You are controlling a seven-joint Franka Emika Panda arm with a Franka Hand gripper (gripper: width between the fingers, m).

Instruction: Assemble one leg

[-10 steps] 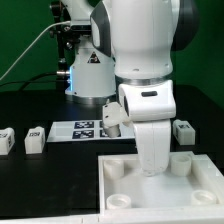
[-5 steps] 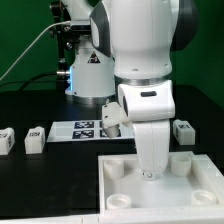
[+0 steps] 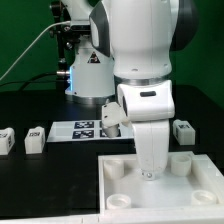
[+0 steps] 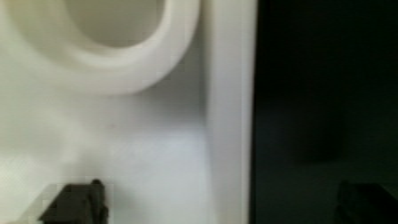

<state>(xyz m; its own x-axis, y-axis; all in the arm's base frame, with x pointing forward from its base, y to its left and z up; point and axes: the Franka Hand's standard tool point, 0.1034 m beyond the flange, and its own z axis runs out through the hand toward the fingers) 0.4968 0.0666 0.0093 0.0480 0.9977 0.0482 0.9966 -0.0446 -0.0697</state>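
Note:
Several legs, small white blocks with tags, stand on the black table: two at the exterior view's left [image 3: 5, 141] [image 3: 36, 139], one at its right [image 3: 183, 131], and one partly hidden behind the arm [image 3: 112, 120]. My gripper [image 3: 150, 174] is low over the large white panel [image 3: 125, 195], near its far edge. In the wrist view the gripper [image 4: 222, 205] is open and empty. One dark fingertip [image 4: 75, 203] is over the panel [image 4: 160, 150] and the other [image 4: 368, 203] over the black table. A round corner socket [image 4: 116, 40] shows close by.
The marker board [image 3: 85, 129] lies flat on the table behind the panel. The robot base [image 3: 90, 70] and cables stand at the back. The panel has raised round sockets at its corners [image 3: 117, 170] [image 3: 182, 160].

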